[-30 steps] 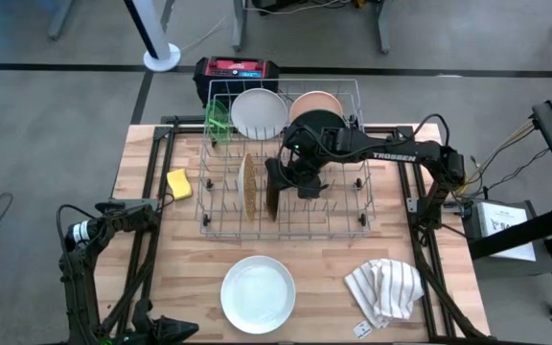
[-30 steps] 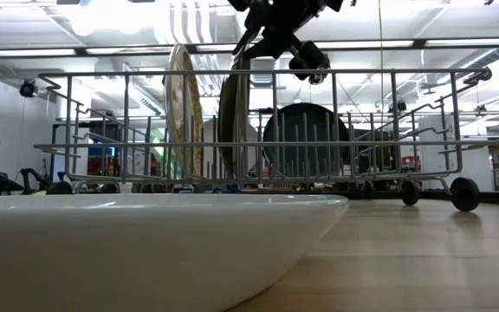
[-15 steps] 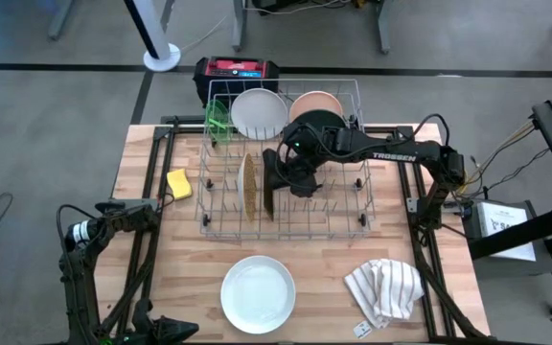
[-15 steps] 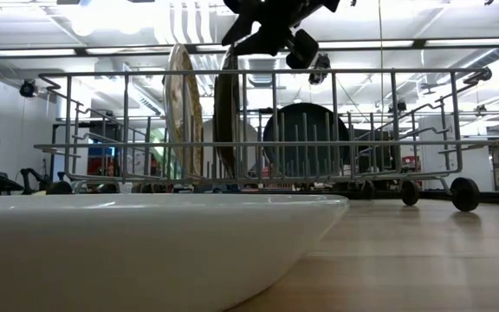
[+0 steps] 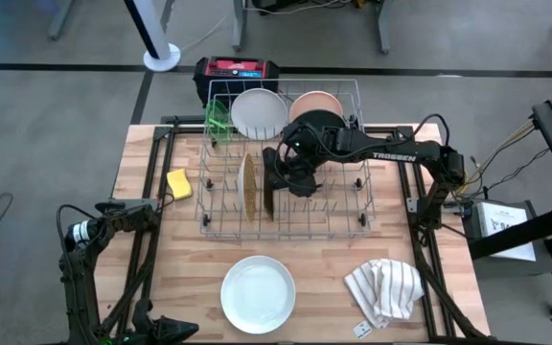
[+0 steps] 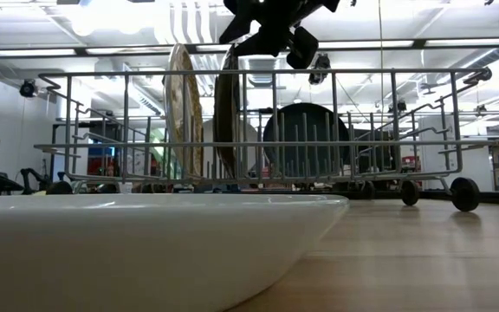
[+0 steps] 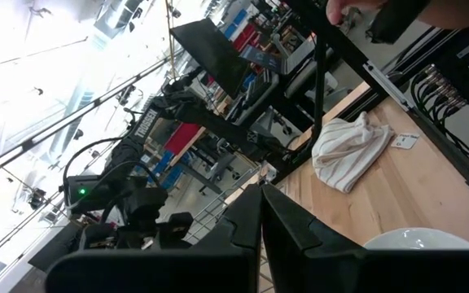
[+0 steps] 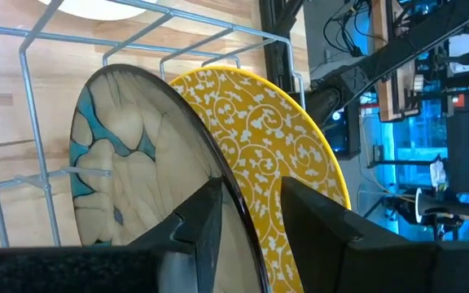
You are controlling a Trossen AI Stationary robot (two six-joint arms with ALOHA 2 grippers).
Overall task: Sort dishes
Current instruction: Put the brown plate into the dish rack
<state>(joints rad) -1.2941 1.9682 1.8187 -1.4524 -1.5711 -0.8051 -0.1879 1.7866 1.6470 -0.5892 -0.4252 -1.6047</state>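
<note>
From above, the wire rack point(image 5: 284, 158) sits mid-bench and holds six dishes: a lime-green one point(image 5: 218, 119), a white plate point(image 5: 258, 112), a peach plate point(image 5: 315, 103) and a black plate point(image 5: 319, 125) largely hidden under the right arm, plus two upright plates seen edge-on, the speckled tan plate point(image 5: 248, 186) and the brown plate point(image 5: 270, 197). A larger white plate point(image 5: 258, 293) lies alone on the wooden bench point(image 5: 448, 316), with one striped cloth point(image 5: 383, 288) and one yellow sponge point(image 5: 179, 184). The right gripper point(image 5: 278, 180) is over the brown plate. The left gripper point(image 5: 113, 207) is parked at the bench's left edge, clenched.

At bench height, the large plate's rim fills the foreground; the right gripper is cut off at the top.

The left wrist view looks past shut fingers at cloth and room clutter.

The right wrist view shows the fingers point(image 8: 198, 220) parted, straddling the brown plate's rim without clamping.
</note>
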